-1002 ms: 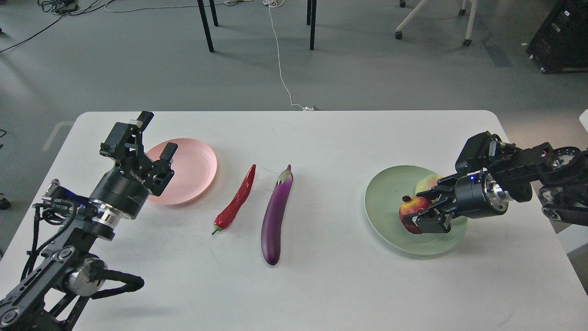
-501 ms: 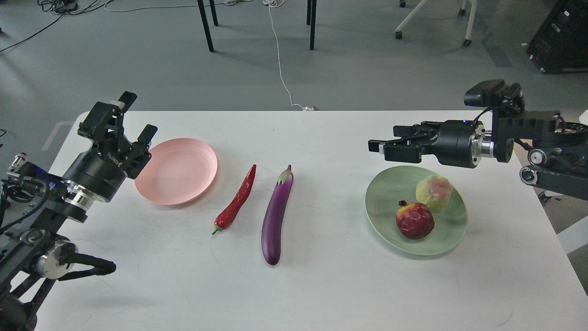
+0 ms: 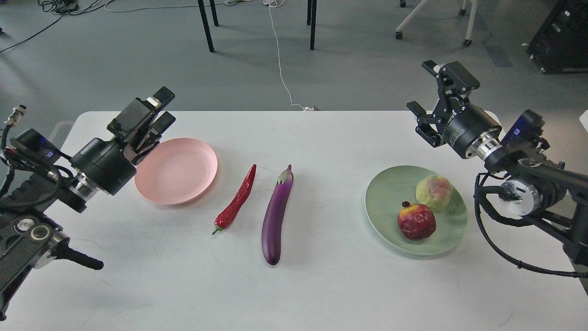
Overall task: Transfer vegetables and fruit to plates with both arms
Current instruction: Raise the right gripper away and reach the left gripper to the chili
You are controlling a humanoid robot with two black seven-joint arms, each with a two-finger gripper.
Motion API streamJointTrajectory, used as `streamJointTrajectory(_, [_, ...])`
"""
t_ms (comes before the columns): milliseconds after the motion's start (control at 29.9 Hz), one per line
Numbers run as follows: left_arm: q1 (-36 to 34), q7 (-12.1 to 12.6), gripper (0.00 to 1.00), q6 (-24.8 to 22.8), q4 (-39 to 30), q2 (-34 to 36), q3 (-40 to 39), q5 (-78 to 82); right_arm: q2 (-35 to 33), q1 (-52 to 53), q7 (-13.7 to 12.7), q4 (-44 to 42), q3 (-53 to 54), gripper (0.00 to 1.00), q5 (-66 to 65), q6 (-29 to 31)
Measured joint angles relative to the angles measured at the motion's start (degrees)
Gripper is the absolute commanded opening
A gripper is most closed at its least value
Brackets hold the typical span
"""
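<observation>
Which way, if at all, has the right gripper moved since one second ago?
Yes. The right gripper has risen off the pomegranate and now hangs open beyond the green plate, toward the table's far right corner.

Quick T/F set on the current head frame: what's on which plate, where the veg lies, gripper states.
1. The pomegranate and the yellow-green fruit both lie on the green plate. True.
2. The pink plate holds the chili. False: the pink plate has nothing on it; the chili lies on the table.
3. The eggplant lies on the table to the right of the chili. True.
4. The right gripper grips the pomegranate. False: it is open and raised, holding nothing.
5. The left gripper holds the eggplant. False: it holds nothing, up by the pink plate's far-left edge.
</observation>
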Motion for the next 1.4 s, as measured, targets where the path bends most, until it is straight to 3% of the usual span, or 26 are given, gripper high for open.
streamJointTrajectory(167, [-15.2,3.4,0.98,-3.7,0.4,5.5,16.1,17.2,-1.6,-4.0,0.0,-0.9,2.3,0.98,0.9,1.4])
streamJointTrajectory(368, [-32.9,13.1,0.97,-6.9,4.4,5.1,37.4,20.9,-2.8,-5.0,0.0,-0.7,2.5,0.98,1.1,1.2])
streamJointTrajectory(468, [-35.4,15.4,0.96,-7.0,7.1,1.9,42.3,23.8,-2.8,-5.7,0.0,-0.3,2.5,0.98,1.1,1.0])
streamJointTrajectory(668, [-34.2,15.5,0.89,-7.0,11.6,-1.6,43.9,34.5,-2.8,-6.8,0.0,-0.2,2.8,0.98,1.1,1.0])
streamJointTrajectory(835, [-32.2,15.5,0.78,-7.1,12.2,-1.7,44.1,35.6,-2.9,-6.8,0.0,-0.2,3.2,0.98,1.1,1.0])
streamJointTrajectory(1169, [-27.6,15.6,0.68,-7.2,13.2,-1.7,44.1,35.8,-2.9,-6.8,0.0,-0.2,3.8,0.98,1.1,0.9])
streamJointTrajectory(1270, [-26.6,15.6,0.53,-7.2,14.6,-1.8,44.0,35.7,-2.8,-6.8,0.0,-0.2,3.8,0.98,1.1,0.9])
streamJointTrajectory(1403, [-25.2,15.6,0.2,-7.2,15.7,-1.6,43.9,35.6,-2.8,-6.8,0.0,-0.2,4.1,0.98,1.1,0.9])
